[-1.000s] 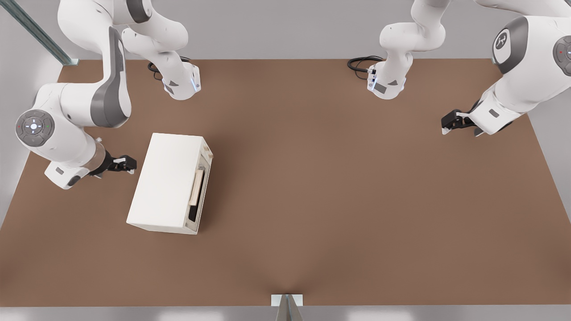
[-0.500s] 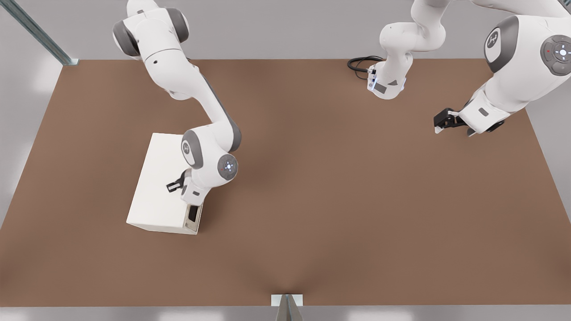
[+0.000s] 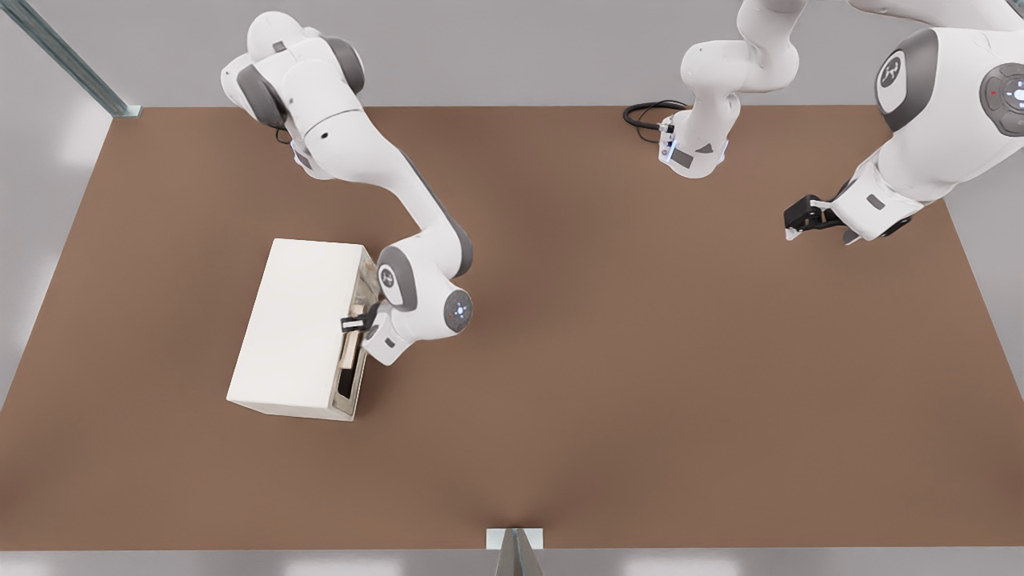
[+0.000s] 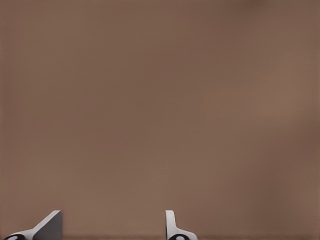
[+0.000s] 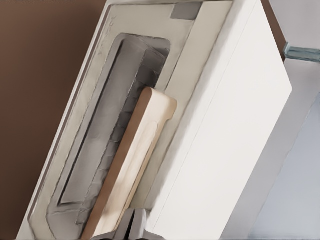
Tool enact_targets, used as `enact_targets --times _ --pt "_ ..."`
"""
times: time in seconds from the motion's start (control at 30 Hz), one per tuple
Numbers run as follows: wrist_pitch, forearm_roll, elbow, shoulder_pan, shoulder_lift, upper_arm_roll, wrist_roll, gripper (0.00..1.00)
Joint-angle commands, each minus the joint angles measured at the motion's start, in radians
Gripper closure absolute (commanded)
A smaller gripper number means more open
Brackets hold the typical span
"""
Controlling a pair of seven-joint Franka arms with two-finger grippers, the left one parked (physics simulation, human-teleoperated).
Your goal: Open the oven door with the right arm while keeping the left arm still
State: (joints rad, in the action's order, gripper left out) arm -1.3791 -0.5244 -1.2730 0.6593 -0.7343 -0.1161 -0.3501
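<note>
The cream oven [image 3: 294, 324] lies on the brown table at the front view's left. Its oven door [image 3: 362, 376] faces the front view's right and lies flat against the body, with a dark window [image 5: 97, 150] and a pale tan bar handle [image 5: 134, 165]. The right arm [image 3: 416, 216] reaches down from the back to the door. Its gripper [image 3: 353, 323] sits at the top edge of the door, right beside the handle [image 3: 349, 350]. In the right wrist view the fingertips [image 5: 134, 226] are pressed together next to the handle, with nothing between them.
The left arm's gripper [image 3: 802, 218] hangs over the table [image 3: 608, 360] at the front view's far right. Black cables [image 3: 644, 116] lie by its base at the back. A metal rail [image 3: 72, 64] crosses the back left corner.
The right arm swung from the oven's far left, over its top, and now stands on the door side. Its gripper came down off the top to the handle. The oven has not moved.
</note>
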Motion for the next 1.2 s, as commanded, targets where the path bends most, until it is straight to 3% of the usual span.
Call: enact_targets --times 0.0,0.3,0.43,0.47,0.5,0.53,0.57,0.6,0.7,1.17 --pt "0.0 -0.011 0.006 0.005 -0.008 0.0 -0.303 0.79" --pt "-0.005 0.0 0.026 0.022 -0.017 0.003 -0.331 0.79" --pt "-0.086 0.202 0.104 0.02 0.001 0.007 -0.363 0.79" --pt "-0.115 0.372 0.063 -0.078 0.097 0.01 -0.253 0.79" --pt "-0.141 0.472 -0.028 -0.21 0.243 0.012 0.0 0.79" --pt "-0.14 0.491 -0.078 -0.303 0.346 0.015 0.213 0.79" --pt "-0.132 0.494 -0.134 -0.389 0.432 0.013 0.35 0.57" --pt "-0.135 0.498 -0.169 -0.417 0.484 0.001 0.393 0.0" --pt "-0.135 0.627 -0.161 -0.425 0.504 -0.069 0.385 0.0" --pt "-0.138 0.618 -0.155 -0.426 0.513 -0.074 0.385 0.0"
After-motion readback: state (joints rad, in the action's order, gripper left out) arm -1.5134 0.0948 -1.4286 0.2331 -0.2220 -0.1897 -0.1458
